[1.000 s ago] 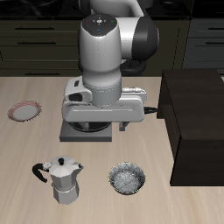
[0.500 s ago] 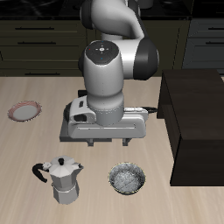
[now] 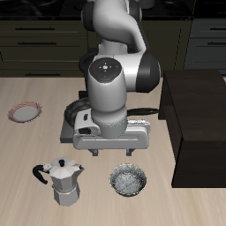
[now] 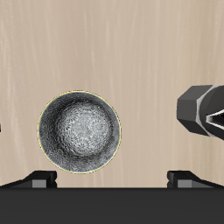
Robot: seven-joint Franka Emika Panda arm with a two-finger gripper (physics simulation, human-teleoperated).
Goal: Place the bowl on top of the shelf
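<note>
Hovering over the table's front half, the robot's gripper [image 3: 111, 150] hangs just behind and above the bowl [image 3: 129, 181], which sits empty and upright on the wood near the front edge. Beside the bowl, also near the front edge, stands a silver moka pot [image 3: 60, 182]. The shelf [image 3: 201, 124] fills one side edge of the table, its flat top bare. A small plate [image 3: 25, 112] lies by the opposite side edge. In the wrist view the bowl [image 4: 79, 133] shows whole, with the two fingertips [image 4: 38, 178] apparently spread and holding nothing, though only their ends are visible. To grasp well, the hand should come forward until one finger is inside the dark rim and one outside, then descend and pinch the wall. Compared with a second ago, the arm has swung forward and lower, toward the bowl; the bowl itself has not moved.
</note>
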